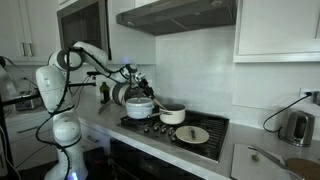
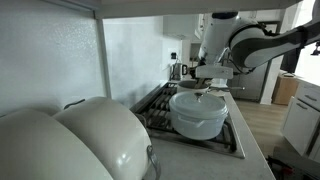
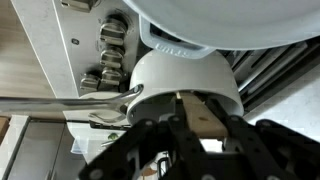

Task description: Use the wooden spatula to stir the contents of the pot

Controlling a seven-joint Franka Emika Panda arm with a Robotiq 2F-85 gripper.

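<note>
My gripper (image 3: 197, 108) is shut on the wooden spatula (image 3: 204, 120), a pale tan flat piece that runs between the dark fingers. Its far end points at the small white pot (image 3: 185, 78) just ahead; I cannot tell whether the tip is inside. In an exterior view the small pot (image 1: 172, 114) stands on the stove beside the larger pot, and the gripper (image 1: 137, 82) hangs above the pots. In the exterior view from the side the gripper (image 2: 207, 80) hovers behind the large pot, and the small pot is partly hidden.
The larger white pot (image 1: 140, 105) (image 2: 198, 112) stands next to the small one and fills the top of the wrist view (image 3: 230, 20). A flat round lid (image 1: 192, 134) lies at the stove's front. Stove knobs (image 3: 110, 45) and a metal handle (image 3: 60, 104) are nearby. A kettle (image 1: 296, 127) stands on the counter.
</note>
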